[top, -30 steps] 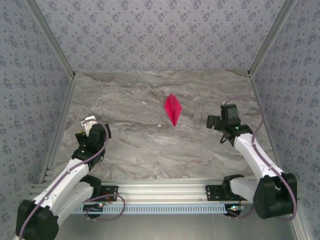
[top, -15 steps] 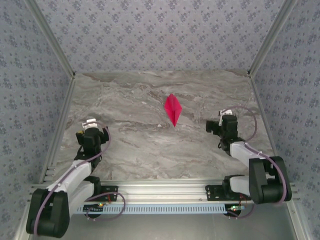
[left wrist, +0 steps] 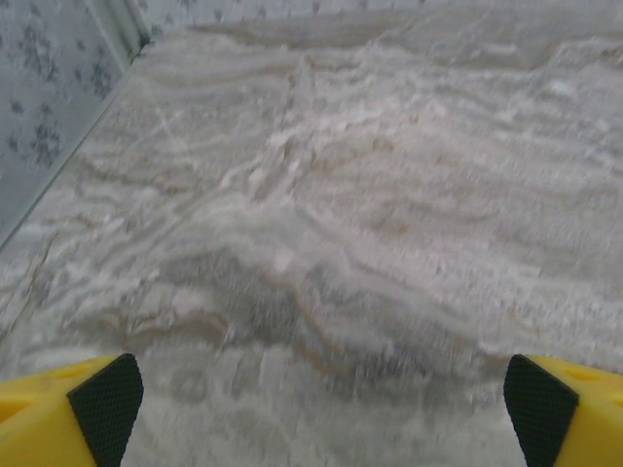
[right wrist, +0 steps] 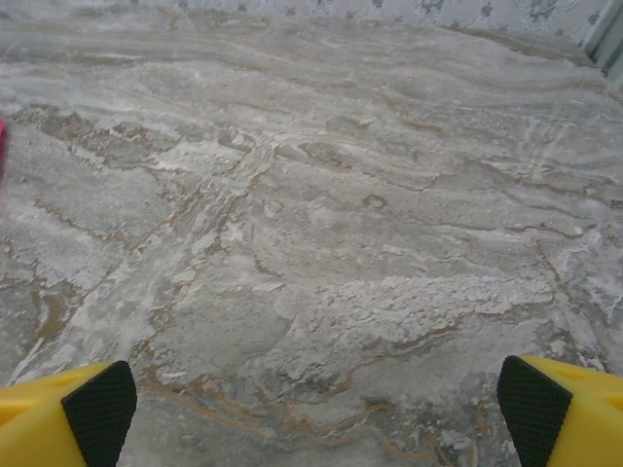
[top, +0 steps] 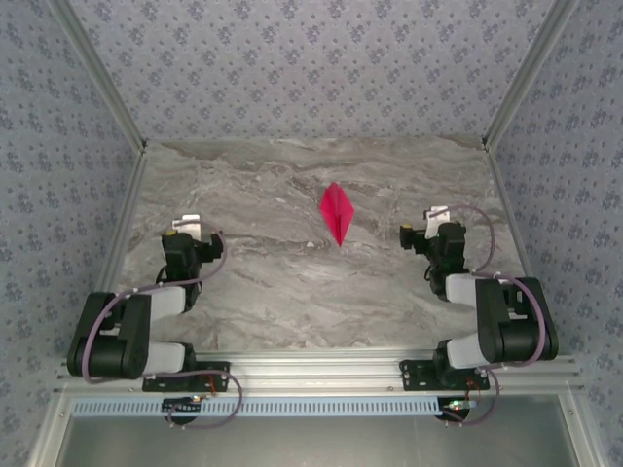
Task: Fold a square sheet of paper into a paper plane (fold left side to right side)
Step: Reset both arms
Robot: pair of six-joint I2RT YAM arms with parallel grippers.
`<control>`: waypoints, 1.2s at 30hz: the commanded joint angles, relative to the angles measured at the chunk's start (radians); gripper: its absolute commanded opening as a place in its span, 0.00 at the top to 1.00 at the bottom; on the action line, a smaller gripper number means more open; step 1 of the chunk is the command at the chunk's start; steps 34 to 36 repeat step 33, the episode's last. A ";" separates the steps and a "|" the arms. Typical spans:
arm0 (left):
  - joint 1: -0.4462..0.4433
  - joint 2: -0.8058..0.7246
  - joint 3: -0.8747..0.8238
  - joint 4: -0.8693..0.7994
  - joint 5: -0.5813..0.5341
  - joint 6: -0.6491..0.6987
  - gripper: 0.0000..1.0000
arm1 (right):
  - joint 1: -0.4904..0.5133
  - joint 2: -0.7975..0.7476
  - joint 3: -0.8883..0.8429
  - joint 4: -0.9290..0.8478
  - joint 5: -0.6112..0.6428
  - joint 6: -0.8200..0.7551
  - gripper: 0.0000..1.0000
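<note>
The square sheet of paper lies folded into a slim magenta paper plane (top: pixel 337 212), a kite shape with a centre crease and its tip pointing toward the near edge. It rests flat on the marble table, mid-field and apart from both arms. A pink sliver of it (right wrist: pixel 2 146) touches the left edge of the right wrist view. My left gripper (top: pixel 185 238) sits low at the near left, open, with bare table between its black pads (left wrist: pixel 105 404). My right gripper (top: pixel 438 236) sits low at the near right, likewise open (right wrist: pixel 316 409) and holding nothing.
Patterned walls enclose the marble table (top: pixel 292 282) on the left, far and right sides. An aluminium rail (top: pixel 311 370) carrying both arm bases runs along the near edge. The left wall's foot (left wrist: pixel 58 165) is close to the left gripper.
Both arms have folded back toward their bases, and both grippers have come down low near the table. The grippers stayed open. The paper plane has not moved.
</note>
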 commanded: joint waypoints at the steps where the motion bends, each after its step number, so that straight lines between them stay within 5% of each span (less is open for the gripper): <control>1: 0.043 0.093 0.000 0.209 0.081 0.002 0.02 | -0.022 0.104 -0.034 0.214 -0.034 0.007 0.00; 4: 0.059 0.177 0.021 0.257 0.106 -0.006 0.02 | -0.043 0.093 0.012 0.107 -0.064 0.022 0.00; 6: 0.062 0.171 0.076 0.141 0.107 -0.008 0.02 | -0.070 0.091 0.056 0.018 -0.053 0.061 0.00; 8: 0.080 0.176 0.138 0.023 0.120 -0.028 0.02 | -0.077 0.091 0.049 0.031 -0.054 0.068 0.00; 10: 0.125 0.176 0.125 0.050 0.191 -0.055 0.02 | -0.076 0.092 0.048 0.034 -0.052 0.068 0.00; 36: 0.112 0.180 0.136 0.035 0.185 -0.038 0.02 | -0.050 0.093 0.048 0.036 -0.003 0.052 0.00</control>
